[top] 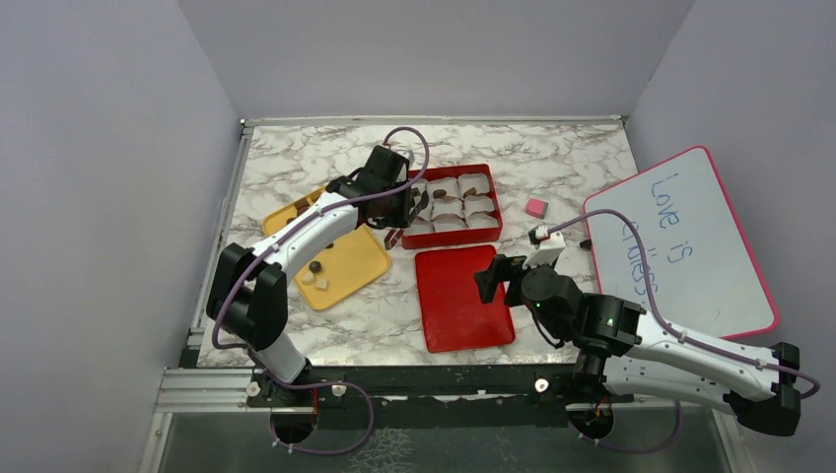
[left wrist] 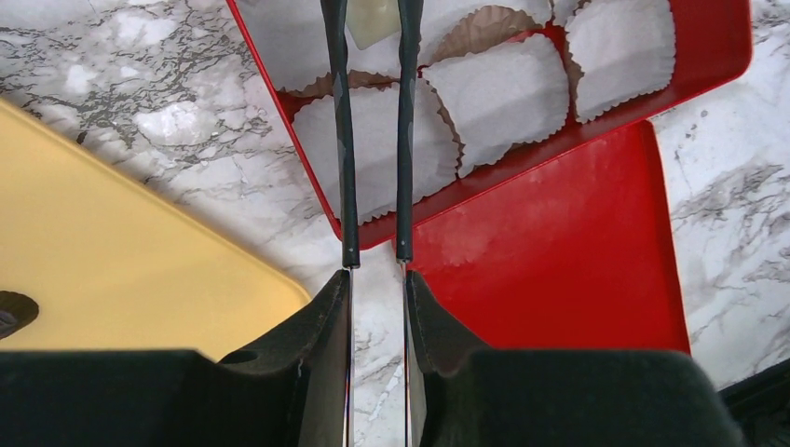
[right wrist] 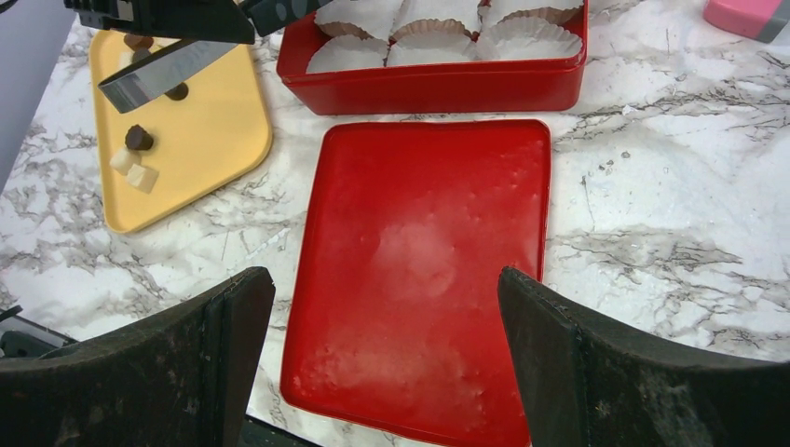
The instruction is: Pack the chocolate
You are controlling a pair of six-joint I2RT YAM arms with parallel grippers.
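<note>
Pinching a pale chocolate cube (left wrist: 371,20) in the left gripper (left wrist: 373,42), thin fingers nearly together, above the white paper cups (left wrist: 503,93) at the left end of the red box (left wrist: 708,56). Spread wide at the right gripper (right wrist: 382,298), over the red lid (right wrist: 419,279) just near of the box. More chocolate (right wrist: 140,138) on the yellow tray (right wrist: 214,140), left (one dark round, two pale cubes close together).

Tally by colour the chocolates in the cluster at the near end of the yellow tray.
Dark brown round: 1
Pale cubes: 2
Total: 3
</note>
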